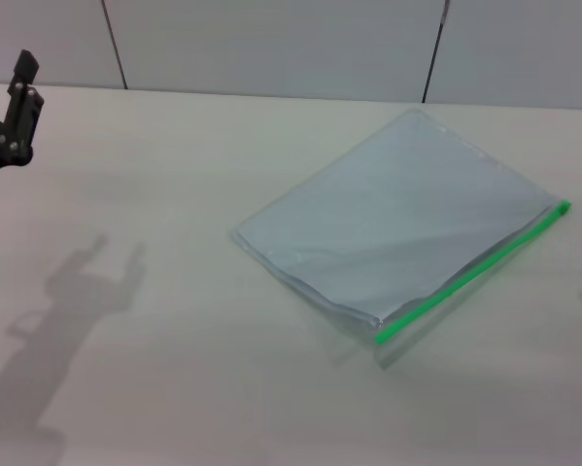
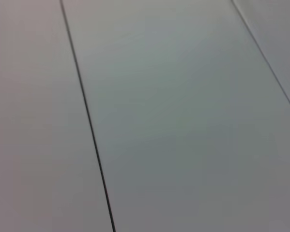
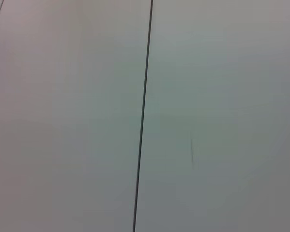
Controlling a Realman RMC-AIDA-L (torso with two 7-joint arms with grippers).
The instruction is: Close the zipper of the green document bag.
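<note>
The green document bag [image 1: 397, 233] lies flat on the pale table, right of the middle in the head view, turned at an angle. It is a translucent blue-grey pouch. Its zipper [image 1: 470, 274] is a bright green strip along the edge nearest the right front, running from the near corner up to the far right corner. I cannot make out the slider. My left gripper [image 1: 1, 73] hangs above the table at the far left edge, well away from the bag, open and holding nothing. My right gripper is out of view. Neither wrist view shows the bag.
The table [image 1: 174, 388] carries the left arm's shadow at the front left. Grey wall panels [image 1: 271, 44] with dark seams stand behind the table. Both wrist views show only such panels [image 2: 183, 121] [image 3: 207, 96].
</note>
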